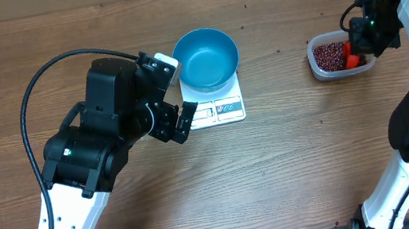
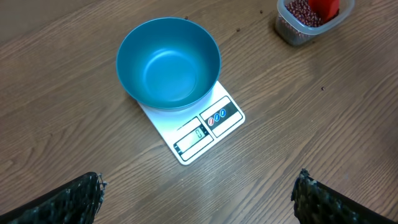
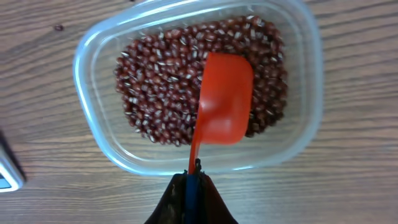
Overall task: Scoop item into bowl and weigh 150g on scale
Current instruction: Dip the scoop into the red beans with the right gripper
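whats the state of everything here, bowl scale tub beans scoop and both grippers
bowl, empty, on the scale
scale, carrying the bowl
tub, lidless, holds the beans
beans, heaped in the tub
scoop, over the beans, handle gripped
left gripper, jaws open, empty
right gripper, jaws shut on the scoop

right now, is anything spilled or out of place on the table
Nothing much. A few dark specks lie on the wooden table between the round blue bowl and the clear plastic tub of red-brown beans: possibly stray beans, too small to tell.
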Available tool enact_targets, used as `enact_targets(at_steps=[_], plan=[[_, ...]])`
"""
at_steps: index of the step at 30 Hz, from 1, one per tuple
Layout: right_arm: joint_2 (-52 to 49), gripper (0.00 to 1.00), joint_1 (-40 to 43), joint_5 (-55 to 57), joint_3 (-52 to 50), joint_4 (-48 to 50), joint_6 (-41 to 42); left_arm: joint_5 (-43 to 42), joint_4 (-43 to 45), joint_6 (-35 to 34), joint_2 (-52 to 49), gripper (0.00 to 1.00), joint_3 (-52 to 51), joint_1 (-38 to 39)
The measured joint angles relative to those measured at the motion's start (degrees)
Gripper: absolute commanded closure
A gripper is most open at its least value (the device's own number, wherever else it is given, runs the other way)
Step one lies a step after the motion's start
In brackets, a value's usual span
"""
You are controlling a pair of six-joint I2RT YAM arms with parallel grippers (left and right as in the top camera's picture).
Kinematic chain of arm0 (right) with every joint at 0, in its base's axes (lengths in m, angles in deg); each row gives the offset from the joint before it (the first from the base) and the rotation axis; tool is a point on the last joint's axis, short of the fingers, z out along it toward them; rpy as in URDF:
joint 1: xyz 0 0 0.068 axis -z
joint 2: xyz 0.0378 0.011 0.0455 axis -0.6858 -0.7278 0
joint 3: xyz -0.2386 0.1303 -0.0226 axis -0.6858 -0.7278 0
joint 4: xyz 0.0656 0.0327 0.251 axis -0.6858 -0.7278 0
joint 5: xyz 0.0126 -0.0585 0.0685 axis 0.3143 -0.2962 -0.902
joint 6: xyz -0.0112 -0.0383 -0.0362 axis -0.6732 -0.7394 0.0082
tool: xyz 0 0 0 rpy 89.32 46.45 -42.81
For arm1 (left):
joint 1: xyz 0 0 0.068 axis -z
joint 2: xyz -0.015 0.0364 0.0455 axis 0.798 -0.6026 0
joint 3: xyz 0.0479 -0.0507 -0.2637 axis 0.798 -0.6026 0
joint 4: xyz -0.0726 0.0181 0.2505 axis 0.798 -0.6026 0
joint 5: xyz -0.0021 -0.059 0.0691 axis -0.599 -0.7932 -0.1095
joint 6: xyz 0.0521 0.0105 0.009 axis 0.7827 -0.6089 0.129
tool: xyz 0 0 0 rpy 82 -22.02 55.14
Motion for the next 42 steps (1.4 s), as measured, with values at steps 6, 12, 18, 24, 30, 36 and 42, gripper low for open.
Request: enact_targets(at_steps=[6,12,18,24,30,36,42], plan=[[0.0,0.96,0.09,-4.42,-2.38,1.51,-0.13,0.0,0.0,0.0,0.0,0.01,0.0,0.0],[-0.46,0.96,1.6,-10.16,-2.99,1.57,-0.13,0.0,0.0,-0.17,0.0,0.0,0.0,0.0],[-0.63,0.96,4.5,-14.71,-3.58,1.77,-0.13,0.0,0.0,-0.2,0.0,0.01,0.0,0.0],[-0.63,0.96,7.45,-20.55,-6.32,3.74,-0.15,0.0,0.0,-0.2,0.0,0.01,0.0,0.0],[-0.63,0.96,10.6,-27.89,-10.14,6.12,-0.9,0.0,0.0,-0.39,0.0,0.0,0.0,0.0],[-0.63,0.96,10.91,-30.95,-11.39,6.69,-1.46,0.0,0.0,-0.39,0.0,0.01,0.0,0.0],[-0.63,0.96,11.69,-33.03,-11.61,6.49,-1.44,0.0,0.0,-0.39,0.0,0.0,0.0,0.0]])
